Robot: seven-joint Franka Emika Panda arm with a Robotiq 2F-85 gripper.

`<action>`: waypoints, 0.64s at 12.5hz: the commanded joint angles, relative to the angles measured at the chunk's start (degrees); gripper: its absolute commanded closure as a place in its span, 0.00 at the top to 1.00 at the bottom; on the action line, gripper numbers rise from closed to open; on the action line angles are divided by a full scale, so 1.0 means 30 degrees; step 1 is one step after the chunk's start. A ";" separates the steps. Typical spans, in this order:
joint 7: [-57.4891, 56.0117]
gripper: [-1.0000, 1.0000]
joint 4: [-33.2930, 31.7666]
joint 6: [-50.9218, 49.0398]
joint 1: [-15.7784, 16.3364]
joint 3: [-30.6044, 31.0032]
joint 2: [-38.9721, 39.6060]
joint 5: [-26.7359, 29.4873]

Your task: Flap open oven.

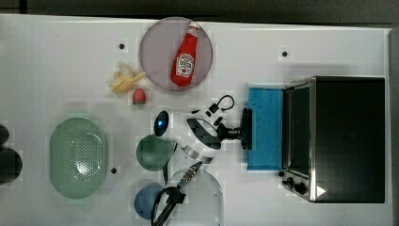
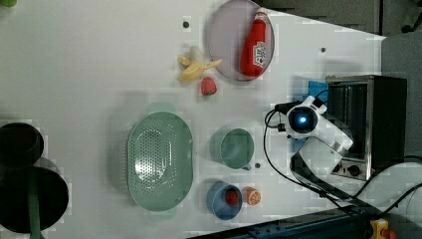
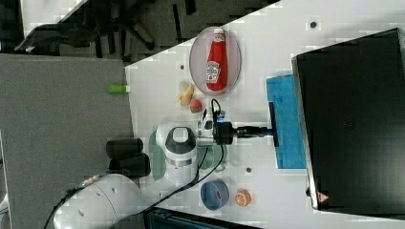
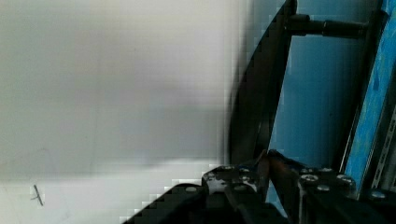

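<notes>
On the top view's left, a green colander (image 1: 77, 157) was seen on the white tabletop (image 1: 56, 61). Near it, more to the right, a peeled banana (image 1: 125, 79) and a strawberry (image 1: 139, 96) were laid just beside each other. Below them a green cup (image 1: 154, 152) and a blue bowl (image 1: 147, 200) were set. A red ketchup bottle (image 1: 186, 55) was laid on a grey plate (image 1: 157, 52) near the far edge.

In the middle, the white robot arm (image 1: 203, 141) was stretched toward the right. Its pincer (image 1: 243, 129) was clenched on the black bar handle (image 1: 246, 128) of the oven door. In the wrist view the fingers (image 4: 243, 179) were seen shut tight on the bar handle's edge, with the blue glass behind it.

On the top view's right, the oven (image 1: 348, 139) was stood at the edge of the tabletop. Its blue door (image 1: 266, 127) was flapped down and out toward the arm, so the inside was left open. Black knobs (image 1: 294, 182) were seen at the oven's front corner.

In the right view, an orange half (image 3: 243, 197) was laid just beside the blue bowl.
</notes>
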 commanded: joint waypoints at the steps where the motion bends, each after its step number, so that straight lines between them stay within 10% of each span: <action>1: 0.1348 0.17 0.0571 0.2003 -0.0120 -0.0538 -0.2122 0.2002; 8: 0.1083 0.17 0.0730 -0.1570 -0.0557 -0.1501 -1.0618 1.3027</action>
